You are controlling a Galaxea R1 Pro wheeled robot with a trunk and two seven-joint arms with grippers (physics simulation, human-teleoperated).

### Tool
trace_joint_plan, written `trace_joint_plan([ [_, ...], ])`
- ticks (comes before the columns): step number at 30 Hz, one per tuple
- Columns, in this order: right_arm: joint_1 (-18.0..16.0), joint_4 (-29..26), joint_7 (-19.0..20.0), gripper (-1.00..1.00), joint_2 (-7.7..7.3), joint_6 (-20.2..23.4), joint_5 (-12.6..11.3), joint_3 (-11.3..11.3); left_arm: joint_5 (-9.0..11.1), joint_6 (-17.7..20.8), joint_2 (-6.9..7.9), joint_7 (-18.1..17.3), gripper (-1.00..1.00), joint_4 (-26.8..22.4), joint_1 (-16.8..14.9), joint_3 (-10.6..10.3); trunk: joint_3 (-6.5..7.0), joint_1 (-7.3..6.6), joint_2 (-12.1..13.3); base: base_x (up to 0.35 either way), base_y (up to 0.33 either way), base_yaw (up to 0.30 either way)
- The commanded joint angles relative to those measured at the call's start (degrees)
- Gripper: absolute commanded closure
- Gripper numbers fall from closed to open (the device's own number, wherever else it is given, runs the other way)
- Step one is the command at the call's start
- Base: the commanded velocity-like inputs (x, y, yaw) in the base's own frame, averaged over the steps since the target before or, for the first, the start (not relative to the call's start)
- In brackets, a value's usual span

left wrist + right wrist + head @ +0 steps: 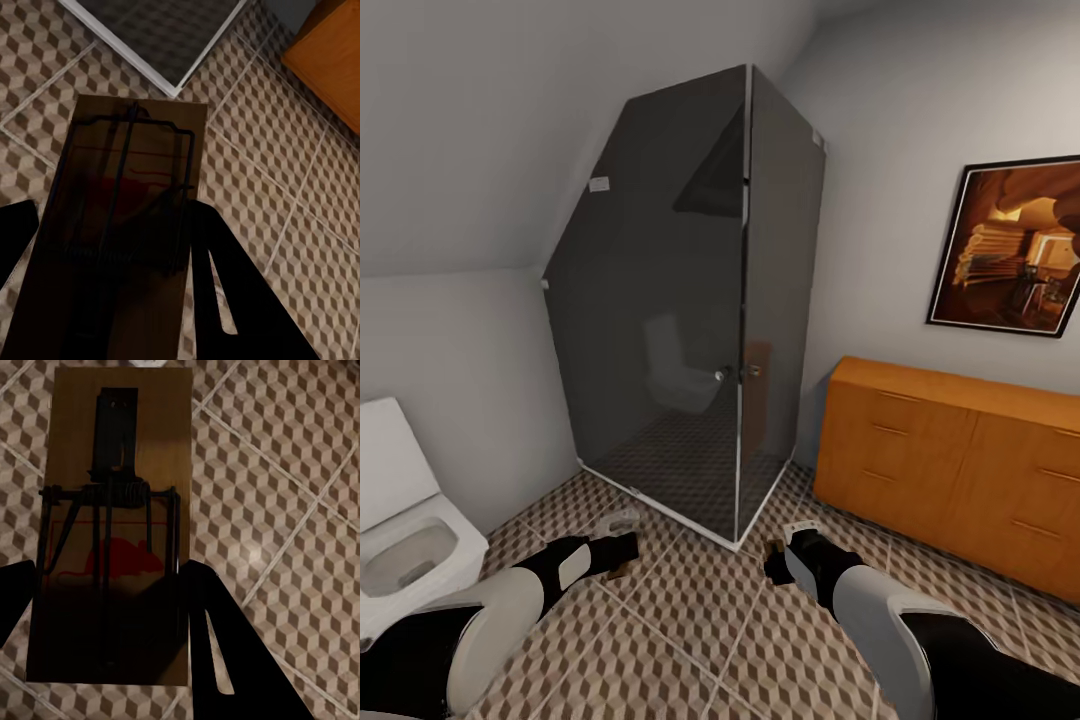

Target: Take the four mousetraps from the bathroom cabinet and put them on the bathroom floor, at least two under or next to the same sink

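A mousetrap (pixel 112 225) is held between the dark fingers (pixel 232 292) of the left gripper (pixel 622 552), which is closed on the board's long edges, above the bathroom floor (pixel 285 150). A second mousetrap (pixel 112 525), with a red mouse outline printed on it, is clamped in the same way by the right gripper (pixel 778 560), its fingers (pixel 225 660) pressed against both sides. Both arms are seen low over the patterned tiles in the head view. The cabinet (pixel 950 465) is set against the wall at the right, beside the dark glass shower enclosure (pixel 690 300); a toilet (pixel 405 545) is seen at the left.
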Motion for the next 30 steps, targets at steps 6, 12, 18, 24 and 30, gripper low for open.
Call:
trace_joint_plan([
  [6,0.0,-0.1,-0.2,1.00,0.02,0.3,0.4,-0.5,0.0,0.4,-0.02,-0.1,1.00,-0.1,0.0,0.4,-0.09,0.01,-0.1,0.000,0.000,0.300],
  [12,0.0,-0.1,-0.2,1.00,0.02,0.3,0.4,-0.5,0.0,0.4,-0.02,-0.1,1.00,0.0,0.0,0.4,-0.09,0.01,-0.1,0.000,0.000,0.300],
  [18,0.0,-0.1,-0.2,1.00,0.02,0.3,0.4,-0.5,0.0,0.4,-0.04,-0.1,1.00,0.0,0.0,0.4,-0.09,0.01,-0.1,0.000,0.000,0.300],
  [24,0.0,-0.1,-0.2,1.00,0.02,0.2,0.4,-0.5,-0.1,0.5,-0.06,-0.2,1.00,0.0,0.0,0.4,-0.09,0.01,-0.1,0.000,0.000,0.300],
  [30,0.0,-0.1,-0.2,1.00,0.02,0.2,0.4,-0.5,-0.1,0.5,0.13,-0.2,1.00,0.0,0.0,0.4,-0.09,0.01,-0.1,0.000,0.000,0.300],
])
